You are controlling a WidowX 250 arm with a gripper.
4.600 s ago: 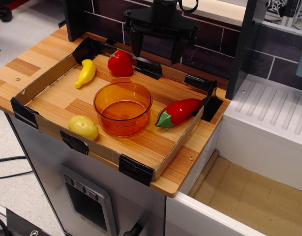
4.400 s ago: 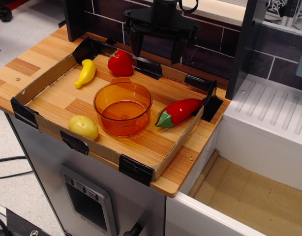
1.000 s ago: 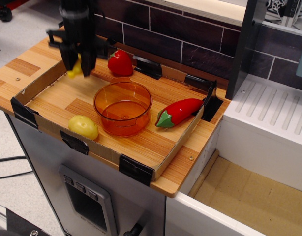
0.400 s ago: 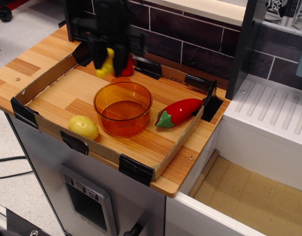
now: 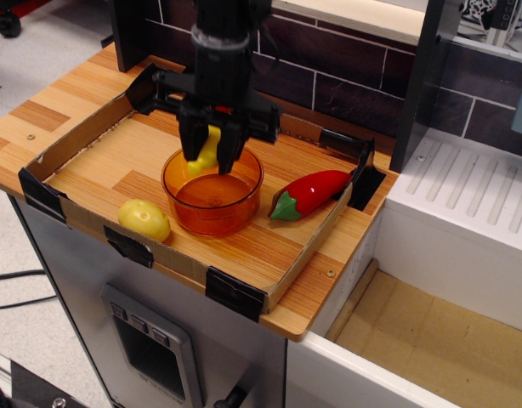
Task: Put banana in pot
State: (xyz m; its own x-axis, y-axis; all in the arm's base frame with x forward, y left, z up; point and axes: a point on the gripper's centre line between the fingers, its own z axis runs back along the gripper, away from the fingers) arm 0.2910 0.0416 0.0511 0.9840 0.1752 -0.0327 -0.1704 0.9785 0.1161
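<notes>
Much of the banana (image 5: 207, 150) is hidden between the black fingers of the gripper (image 5: 210, 159), which are closed on it. It is held just above the pot (image 5: 212, 189), the arm reaching straight down from above

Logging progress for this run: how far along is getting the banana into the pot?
Done: the banana is off the tray, shut in the gripper. In hand: it hangs over the pot, about level with the rim. Left: opening the jaws so it drops in; the pot floor shows no banana yet.
</notes>
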